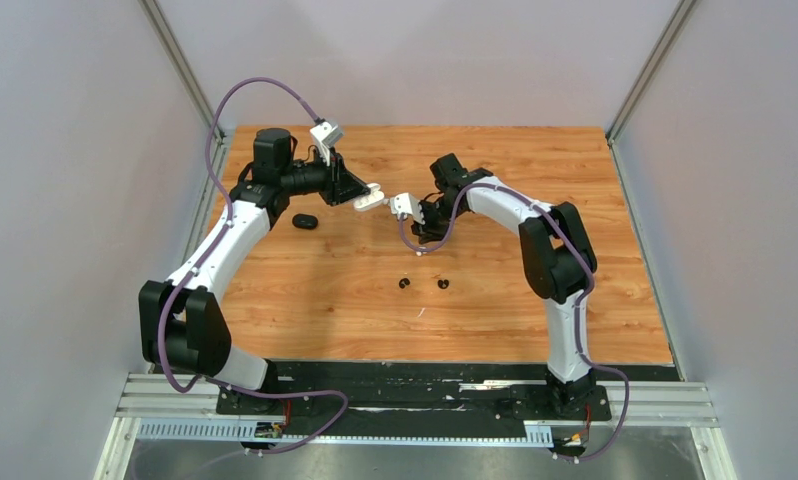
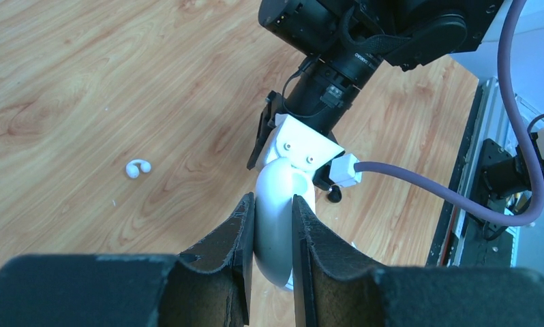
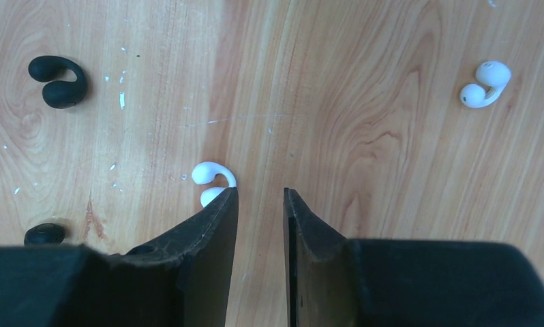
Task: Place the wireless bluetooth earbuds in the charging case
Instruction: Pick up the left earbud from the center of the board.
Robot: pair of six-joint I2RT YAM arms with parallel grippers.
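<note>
My left gripper is shut on the white charging case, held on edge above the table; the top view shows the case at the fingers' tip. My right gripper points down at the wood, open by a narrow gap with nothing in it. A white earbud lies just outside its left fingertip. Another white earbud lies far right. Two black earbuds lie at the left. The left wrist view shows one white earbud on the table.
A black case lies on the table under the left arm. Two black earbuds sit side by side nearer the front. The right wrist hangs close ahead of the held case. Grey walls enclose the table.
</note>
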